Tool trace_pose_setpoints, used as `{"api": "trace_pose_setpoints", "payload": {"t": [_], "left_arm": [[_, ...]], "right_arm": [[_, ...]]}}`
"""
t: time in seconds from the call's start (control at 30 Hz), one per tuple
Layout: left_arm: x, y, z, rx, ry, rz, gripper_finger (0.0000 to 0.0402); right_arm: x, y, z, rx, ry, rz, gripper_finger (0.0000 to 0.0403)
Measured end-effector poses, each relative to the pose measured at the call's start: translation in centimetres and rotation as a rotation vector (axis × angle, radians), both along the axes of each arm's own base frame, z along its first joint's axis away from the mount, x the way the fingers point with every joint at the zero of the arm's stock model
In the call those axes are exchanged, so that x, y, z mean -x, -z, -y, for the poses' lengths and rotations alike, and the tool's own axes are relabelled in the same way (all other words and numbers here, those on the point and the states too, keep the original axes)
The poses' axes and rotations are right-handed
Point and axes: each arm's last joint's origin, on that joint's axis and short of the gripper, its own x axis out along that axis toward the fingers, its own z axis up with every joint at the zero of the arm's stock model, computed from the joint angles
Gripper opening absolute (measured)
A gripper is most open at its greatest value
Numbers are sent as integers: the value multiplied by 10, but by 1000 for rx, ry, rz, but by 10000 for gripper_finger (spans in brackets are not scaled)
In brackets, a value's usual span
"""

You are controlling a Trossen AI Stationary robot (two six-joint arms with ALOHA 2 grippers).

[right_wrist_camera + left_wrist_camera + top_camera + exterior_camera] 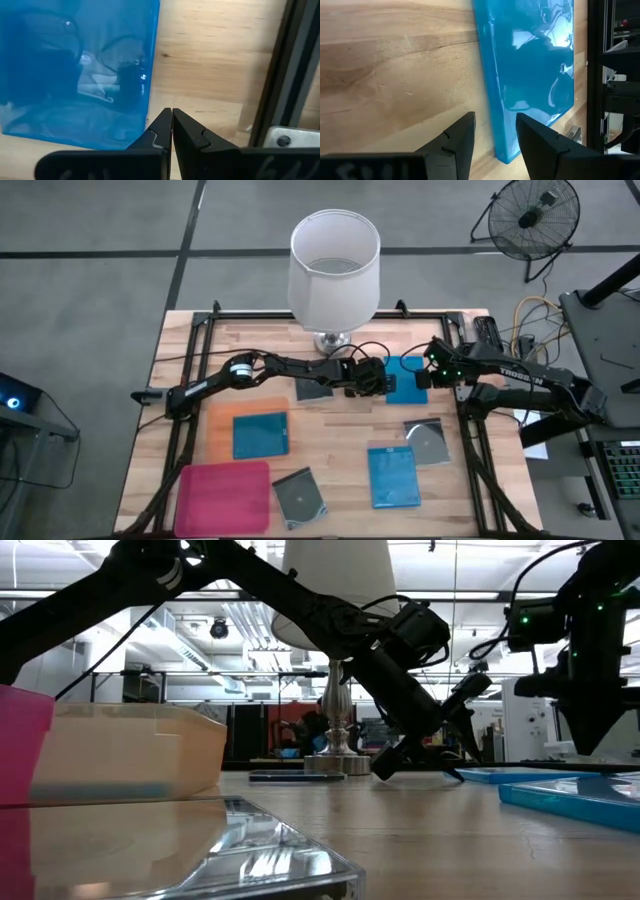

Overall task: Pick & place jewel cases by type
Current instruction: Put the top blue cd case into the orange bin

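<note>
Blue jewel case (pixel 530 75) flat on table | L pincer (pixel 492 137) part-open at its edge, empty | R pincer (pixel 171 131) closed, empty

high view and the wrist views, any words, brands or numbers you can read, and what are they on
"TROSSEN": white letters along the right arm in the high view, small but just legible.
Pale marks low on the left end effector body in its wrist view: too blurred to read.
The blue jewel case there, also seen in the right wrist view, shows only reflections, no print.

left gripper (pixel 492 137) low, jaws parted — right gripper (pixel 171 131) closed
</note>
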Motion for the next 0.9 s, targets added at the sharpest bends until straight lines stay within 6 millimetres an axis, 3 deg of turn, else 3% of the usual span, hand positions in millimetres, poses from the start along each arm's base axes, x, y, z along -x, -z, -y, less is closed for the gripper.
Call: {"api": "trace_pose_setpoints", "payload": {"t": [0.67, 0.9], "left_arm": [[0, 0, 0, -1, 2, 3, 131], [-1, -1, 0, 1, 4, 17, 131]], "right_arm": [[1, 40, -1, -7, 30, 37, 8], [-4, 36, 2, -9, 1, 28, 9]]}}
